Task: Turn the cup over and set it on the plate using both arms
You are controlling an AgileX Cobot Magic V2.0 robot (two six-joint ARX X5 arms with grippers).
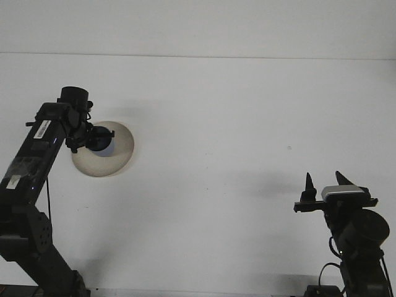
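Reaching over the plate (117, 154) at the left of the front view, the left gripper (99, 141) sits on a dark, bluish cup (106, 143) above the plate's middle; whether its fingers grip the cup or have let go I cannot tell. Placing well probably means lowering the cup flat onto the plate's middle, letting go fully, then lifting straight up. At lower right, the right gripper (323, 185) waits with fingers spread and holding nothing, well apart.
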